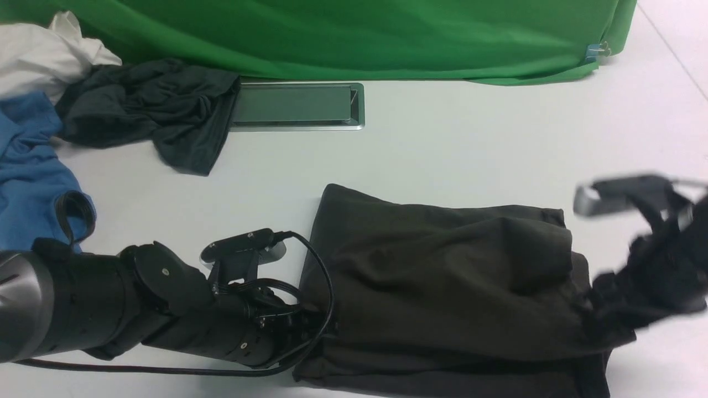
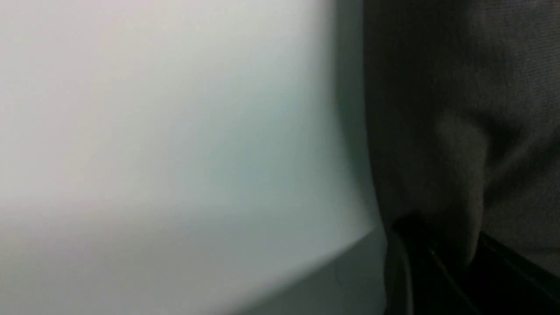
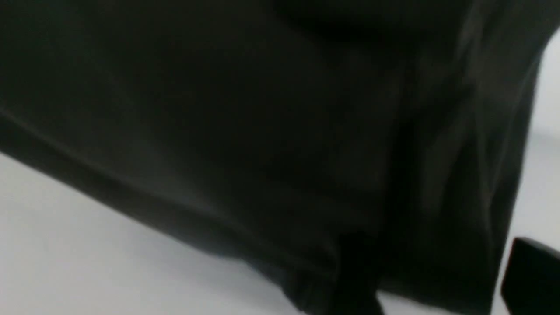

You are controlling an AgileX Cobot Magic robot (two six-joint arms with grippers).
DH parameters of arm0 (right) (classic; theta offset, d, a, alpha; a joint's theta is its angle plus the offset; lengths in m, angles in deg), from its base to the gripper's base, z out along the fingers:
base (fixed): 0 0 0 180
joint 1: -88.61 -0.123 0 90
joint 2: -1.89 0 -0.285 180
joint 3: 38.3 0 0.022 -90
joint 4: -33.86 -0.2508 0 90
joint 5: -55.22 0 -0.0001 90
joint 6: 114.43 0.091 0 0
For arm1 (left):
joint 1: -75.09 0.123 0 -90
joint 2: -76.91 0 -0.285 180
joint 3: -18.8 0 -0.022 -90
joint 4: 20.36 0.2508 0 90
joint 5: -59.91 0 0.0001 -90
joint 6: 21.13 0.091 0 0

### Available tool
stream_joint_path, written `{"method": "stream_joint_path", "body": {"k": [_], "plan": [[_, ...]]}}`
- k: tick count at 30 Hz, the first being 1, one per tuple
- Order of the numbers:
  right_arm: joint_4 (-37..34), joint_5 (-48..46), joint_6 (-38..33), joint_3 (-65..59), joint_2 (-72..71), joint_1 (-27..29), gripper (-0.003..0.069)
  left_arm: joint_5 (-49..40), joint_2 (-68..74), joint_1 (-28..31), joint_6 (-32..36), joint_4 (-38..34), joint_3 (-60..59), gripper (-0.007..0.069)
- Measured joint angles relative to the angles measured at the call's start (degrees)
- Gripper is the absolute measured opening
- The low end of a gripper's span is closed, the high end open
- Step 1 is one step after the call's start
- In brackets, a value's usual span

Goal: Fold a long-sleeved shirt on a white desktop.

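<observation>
The long-sleeved shirt (image 1: 442,287) is a dark charcoal-brown bundle, folded over itself on the white desktop (image 1: 470,149) at the front middle and right. No print shows. My left gripper (image 1: 310,323) lies low at the shirt's left edge, its tips buried in the cloth. In the left wrist view a pinched ridge of shirt fabric (image 2: 459,175) runs down into the dark jaws of the left gripper (image 2: 437,262), which is shut on it. My right gripper (image 1: 614,301) is motion-blurred at the shirt's right end. In its wrist view the right gripper (image 3: 437,258) stands open, with the shirt (image 3: 262,131) close behind its fingers.
A silver-framed cable hatch (image 1: 298,105) sits at the back, in front of the green backdrop (image 1: 354,38). At the back left lie a dark teal-grey garment (image 1: 149,110), a blue garment (image 1: 27,166) and a white cloth (image 1: 38,55).
</observation>
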Motion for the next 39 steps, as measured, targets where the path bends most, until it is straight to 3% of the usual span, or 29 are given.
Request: {"method": "stream_joint_path", "body": {"k": [5,9,11,12,13,14,15,17,29,33,39], "plan": [[-0.3,12.2,3.8,-7.7,-1.0,0.0,0.0587,0.2,0.0,0.0,0.0,0.3,0.0,0.0076],[-4.1,15.4,1.2,-10.1,-0.7,0.0,0.0549,0.1,0.0,0.0,0.0,0.7,0.0,0.0076],[-7.0,14.5,-2.6,-10.3,-1.0,0.0,0.0407,0.1,0.0,0.0,0.0,0.9,0.1,0.0076],[-7.1,14.4,-2.9,-10.4,-1.1,0.0,0.0407,0.1,0.0,0.0,0.0,0.9,0.1,0.0076],[-7.8,13.7,-3.8,-10.4,-1.6,0.0,0.0330,0.1,0.0,0.0,0.0,0.9,0.1,0.0076],[-8.3,12.6,-4.6,-10.4,-2.9,0.0,0.0195,0.1,0.0,0.0,0.0,1.0,0.1,0.0076],[-8.5,12.0,-5.0,-10.4,-3.9,0.0,0.0126,0.0,-0.1,0.0,0.0,1.0,0.1,0.0076],[-8.6,10.7,-5.1,-10.4,-6.3,0.0,0.0062,0.0,-0.1,0.0,0.0,1.1,0.1,0.0076],[-6.9,1.8,-5.2,-10.0,-18.2,0.0,0.0051,0.0,-0.1,0.0,-0.2,1.5,0.1,0.0076],[-2.2,6.5,-3.6,-15.5,-16.4,0.0,0.0051,0.0,-0.1,0.0,-0.2,1.7,0.1,0.0076],[-1.6,10.4,-1.9,-18.7,-12.2,0.0,0.0085,-0.1,-0.1,0.0,-0.2,1.7,0.1,0.0076]]}}
